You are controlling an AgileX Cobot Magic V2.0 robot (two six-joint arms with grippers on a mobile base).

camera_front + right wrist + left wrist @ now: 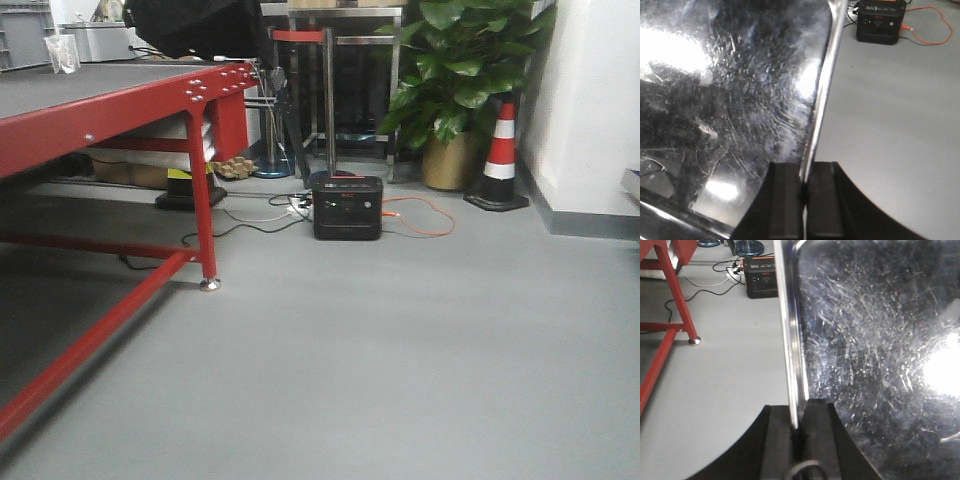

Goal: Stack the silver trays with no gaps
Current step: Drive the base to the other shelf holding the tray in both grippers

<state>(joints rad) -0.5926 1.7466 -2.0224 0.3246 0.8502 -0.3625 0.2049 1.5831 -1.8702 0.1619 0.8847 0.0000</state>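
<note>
Left gripper point(798, 420) astride largely cropped tray point(875, 365)

No legible text or labels

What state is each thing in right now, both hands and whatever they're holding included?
silver tray, held above the floor, scratched face showing.
left hand, shut on the silver tray's rim.
right hand, shut on the silver tray's rim.
power station, standing on the floor.
traffic cone, upright.
</note>
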